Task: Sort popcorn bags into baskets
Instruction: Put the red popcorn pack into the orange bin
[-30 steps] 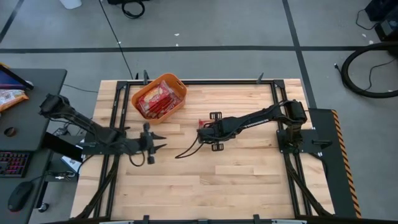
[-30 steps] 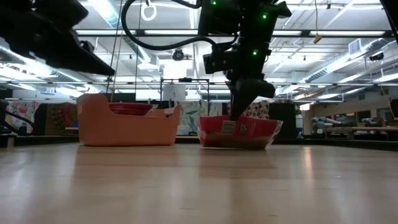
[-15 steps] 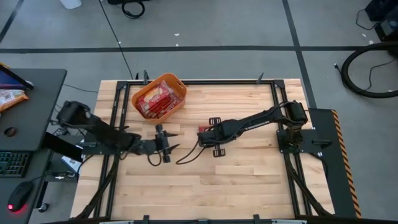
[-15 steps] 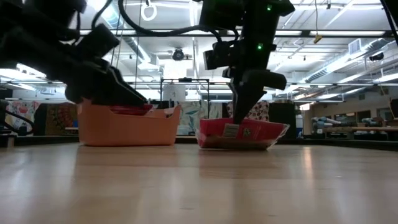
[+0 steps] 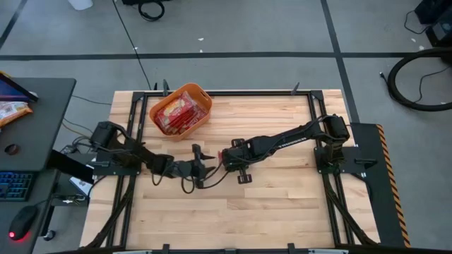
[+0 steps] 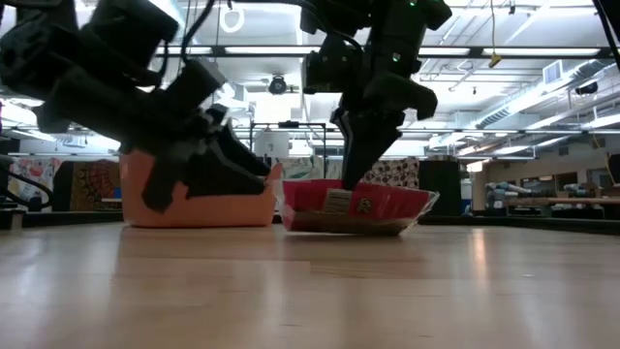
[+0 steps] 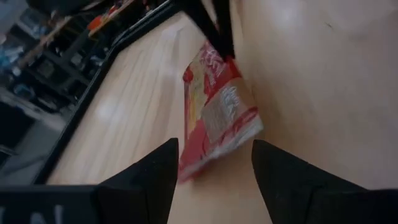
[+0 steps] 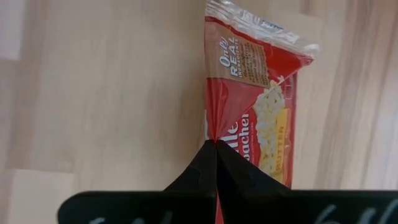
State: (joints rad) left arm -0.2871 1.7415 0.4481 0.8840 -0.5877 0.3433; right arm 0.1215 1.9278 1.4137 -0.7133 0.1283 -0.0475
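Observation:
One red popcorn bag (image 6: 354, 206) lies at the table's middle with its underside on the wood and its ends bowed up. It also shows in the right wrist view as popcorn bag (image 8: 258, 106) and in the left wrist view as popcorn bag (image 7: 214, 112). My right gripper (image 5: 225, 156) is shut on it from above. My left gripper (image 5: 209, 162) is open just left of the bag, and its fingers (image 7: 149, 180) point level at the bag's end without touching. The orange basket (image 5: 181, 109) stands at the far left and holds several red bags. My right gripper (image 8: 216, 144) pinches a gathered crease of film (image 8: 214, 127) on the bag's upper face, about mid-length, between its two fingertips. The fingers (image 6: 351, 165) come from above, pointing down. The bag stays low, its underside on the table as far as shows.
Black frame rails (image 5: 233, 92) run along the table's edges. A dark desk (image 5: 28, 141) with a keyboard, a mouse and a paler orange-and-white packet (image 5: 10, 111) stands left of the table. Bare wood (image 5: 247, 212) spreads across the near half.
My left arm has swung from the table's left edge toward the middle, and its open gripper now stands right beside the bag. My right gripper, staying shut on the bag, has drawn it a little toward the left and near side, along the table.

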